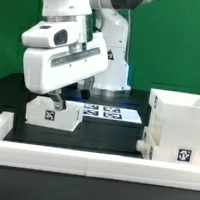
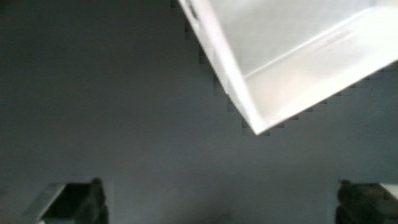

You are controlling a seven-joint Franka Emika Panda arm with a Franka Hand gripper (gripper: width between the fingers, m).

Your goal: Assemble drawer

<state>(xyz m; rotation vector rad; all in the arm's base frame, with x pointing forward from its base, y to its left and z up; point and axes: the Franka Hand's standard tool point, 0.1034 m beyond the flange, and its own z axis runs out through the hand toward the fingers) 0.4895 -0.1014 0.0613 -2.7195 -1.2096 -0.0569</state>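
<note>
Hovering beside a small drawer tray [image 1: 54, 111] on the table [image 1: 106, 132], the claw [image 2: 217, 200] is spread wide and holds nothing. The drawer housing [image 1: 181, 122] stands well apart from that tray, toward the exterior view's right. Likely step: picking up the tray. Next move: centre over a tray wall, then descend.

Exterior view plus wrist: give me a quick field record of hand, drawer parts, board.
hand: open, nothing between the fingers, over dark table
tray: at the exterior view's left, just beside the hand, not gripped
housing: upright at the exterior view's right, top open
second tray: small tagged piece seated low in the housing, identity uncertain
marker board: flat, behind the tray
wall: low, along the front
</note>
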